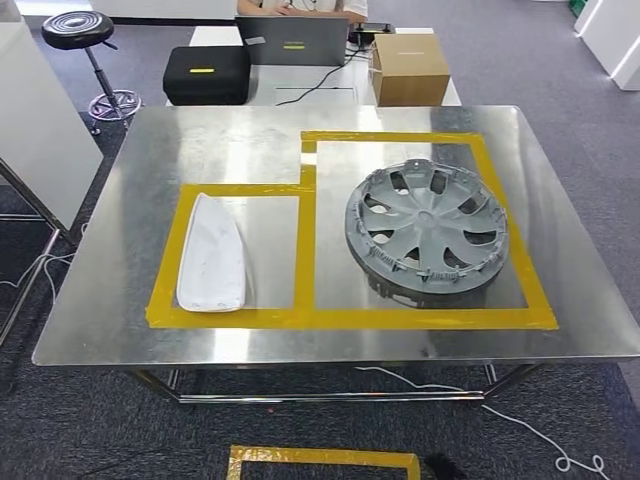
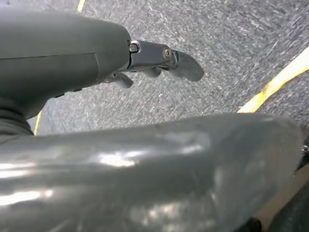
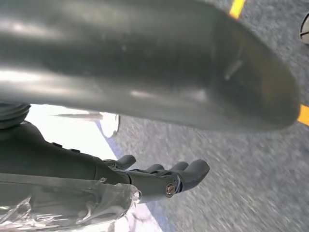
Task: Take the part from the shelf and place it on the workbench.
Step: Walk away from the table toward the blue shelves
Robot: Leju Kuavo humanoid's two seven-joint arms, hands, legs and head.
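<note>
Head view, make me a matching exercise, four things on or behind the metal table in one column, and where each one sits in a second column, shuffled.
Things:
1. hubcap
2. white cover
3. cardboard box
4. black case

Places:
A. far table, left of the laptop
B. smaller taped box, left side of the metal table
C. far table, right of the laptop
D. larger taped box, right side

Pairs: 1-D, 2-B, 3-C, 4-A

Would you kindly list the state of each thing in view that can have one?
hubcap: lying in the larger taped square, unheld
white part: lying in the smaller taped square, unheld
laptop: lid up
cardboard box: closed
left hand: holds nothing
right hand: holds nothing
</note>
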